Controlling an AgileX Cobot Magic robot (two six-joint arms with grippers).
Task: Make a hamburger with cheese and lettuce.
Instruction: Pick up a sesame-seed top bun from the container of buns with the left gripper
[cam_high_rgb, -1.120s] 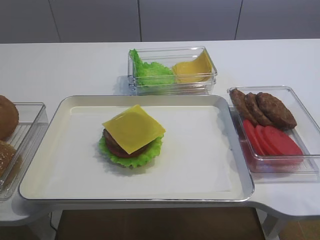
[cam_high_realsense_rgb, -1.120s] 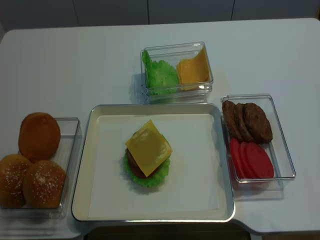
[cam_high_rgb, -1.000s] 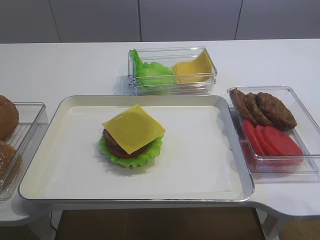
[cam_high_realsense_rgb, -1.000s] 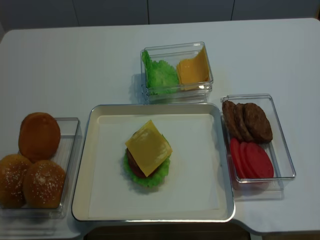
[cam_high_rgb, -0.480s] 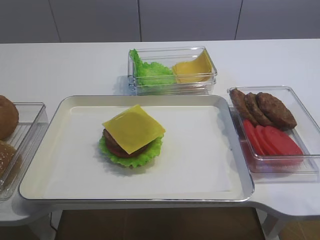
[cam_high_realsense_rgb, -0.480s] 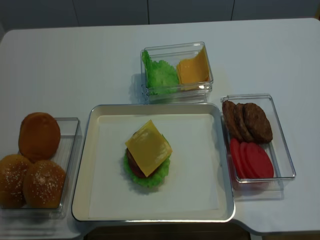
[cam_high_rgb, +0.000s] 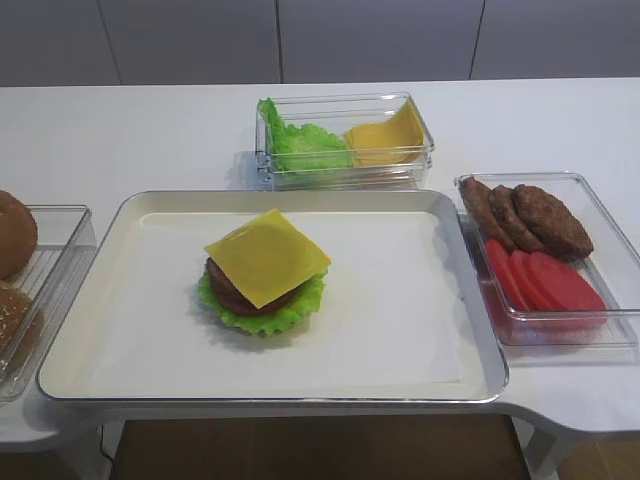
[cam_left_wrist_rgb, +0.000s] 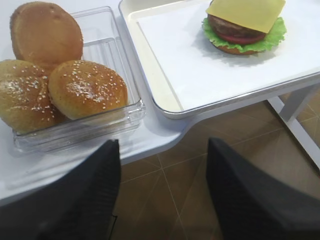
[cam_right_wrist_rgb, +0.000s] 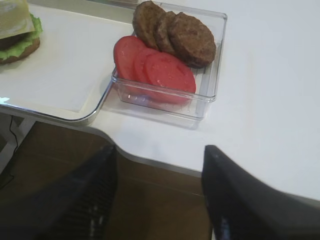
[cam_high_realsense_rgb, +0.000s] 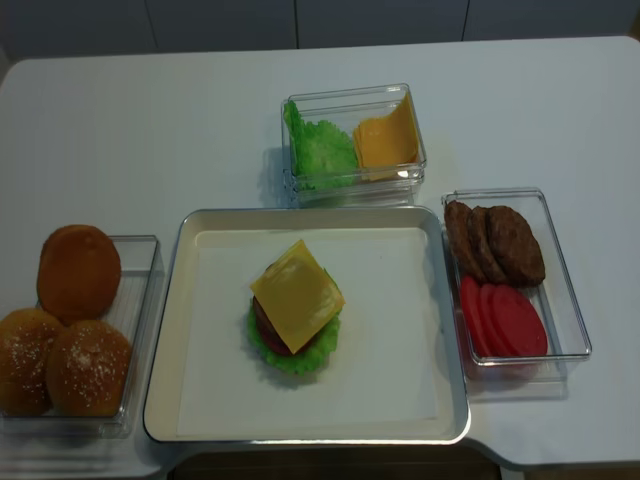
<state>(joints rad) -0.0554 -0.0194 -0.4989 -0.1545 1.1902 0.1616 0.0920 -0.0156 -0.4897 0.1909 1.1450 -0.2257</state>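
Exterior high view: hamburger (cam_high_rgb: 262, 280) sits mid-frame on the tray (cam_high_rgb: 130, 345), cheese (cam_high_rgb: 266, 256) topping it, lettuce (cam_high_rgb: 262, 312) beneath. Left claw (cam_left_wrist_rgb: 162, 192) and right claw (cam_right_wrist_rgb: 160, 192) hang open, gripping nothing, off the worktop (cam_high_rgb: 120, 135) edge.

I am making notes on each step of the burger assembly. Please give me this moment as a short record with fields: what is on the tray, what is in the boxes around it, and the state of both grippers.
tray: holds the hamburger, no bun top on it
top layer: cheese, corners past the patty
under the patty: tomato, then lettuce, over a bun bottom
left box: three buns
far box: lettuce leaves and cheese slices
right box: patties and tomato slices
left gripper: open, empty, just past the table edge
right gripper: open, empty, just past the table edge
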